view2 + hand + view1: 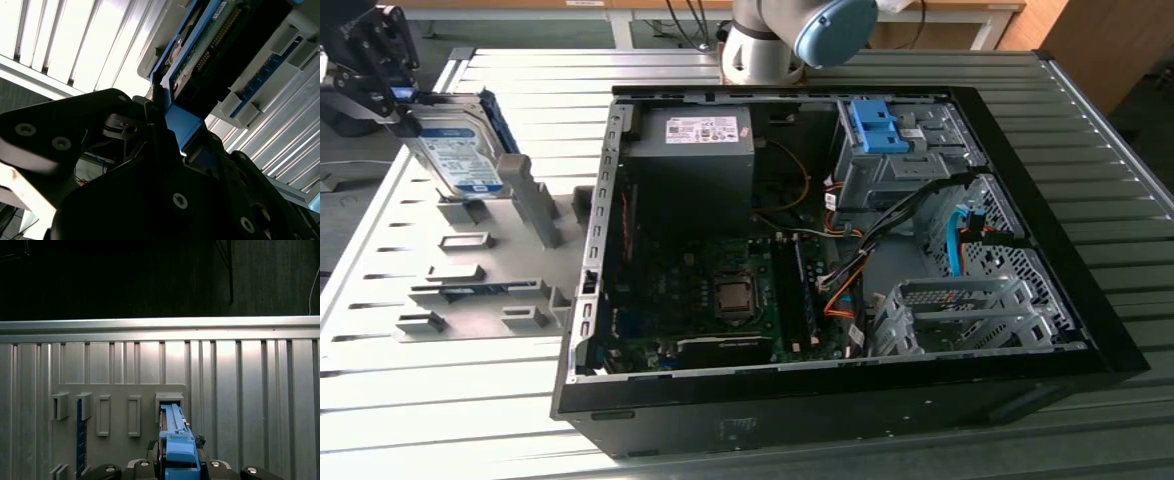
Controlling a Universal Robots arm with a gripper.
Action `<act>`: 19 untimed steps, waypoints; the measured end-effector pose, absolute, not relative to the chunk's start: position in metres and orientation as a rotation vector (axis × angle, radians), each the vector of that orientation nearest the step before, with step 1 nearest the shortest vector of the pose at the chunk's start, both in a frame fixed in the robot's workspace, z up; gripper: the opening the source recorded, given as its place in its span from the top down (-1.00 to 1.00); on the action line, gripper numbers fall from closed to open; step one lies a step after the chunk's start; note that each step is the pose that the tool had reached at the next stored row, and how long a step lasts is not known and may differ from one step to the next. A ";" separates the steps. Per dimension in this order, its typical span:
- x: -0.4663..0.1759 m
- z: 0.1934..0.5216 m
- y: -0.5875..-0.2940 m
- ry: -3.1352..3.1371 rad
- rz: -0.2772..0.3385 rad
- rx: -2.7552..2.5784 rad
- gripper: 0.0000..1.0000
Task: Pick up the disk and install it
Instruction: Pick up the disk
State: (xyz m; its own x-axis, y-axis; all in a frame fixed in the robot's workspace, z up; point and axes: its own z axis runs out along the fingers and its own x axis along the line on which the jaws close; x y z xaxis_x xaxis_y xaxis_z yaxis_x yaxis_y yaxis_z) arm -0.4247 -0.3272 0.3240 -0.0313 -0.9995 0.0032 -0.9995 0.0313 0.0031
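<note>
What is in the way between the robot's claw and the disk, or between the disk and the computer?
Nothing between the gripper and the disk: it grips the disk's blue edge. Toward the open computer case, a tall post of the grey rack stands beside the disk, then the case's side wall.

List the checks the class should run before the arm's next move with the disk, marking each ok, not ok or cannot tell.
1. Gripper shut on the disk: ok. In both wrist views its blue carrier sits inside the gripper.
2. Disk clear of its rack slot: cannot tell. Its lower end is right at the slot.
3. Disk standing on edge, not lying flat: ok.
4. Case open, with no side panel on: ok.
5. Grey cage in the case empty: ok, as far as the exterior view shows.
6. Cables out of the cage's way: cannot tell. They run close beside it.
</note>
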 end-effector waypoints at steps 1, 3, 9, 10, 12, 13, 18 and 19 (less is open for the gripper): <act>-0.425 0.324 -0.327 -2.253 0.000 2.183 0.27; -0.425 0.325 -0.327 -2.253 0.000 2.183 0.27; -0.425 0.326 -0.327 -2.253 0.000 2.183 0.27; -0.425 0.327 -0.327 -2.253 0.000 2.183 0.27; -0.425 0.327 -0.327 -2.253 0.000 2.183 0.27; -0.425 0.327 -0.327 -2.253 0.000 2.183 0.27; -0.425 0.328 -0.327 -2.253 0.000 2.183 0.27; -0.425 0.329 -0.327 -2.253 0.000 2.183 0.27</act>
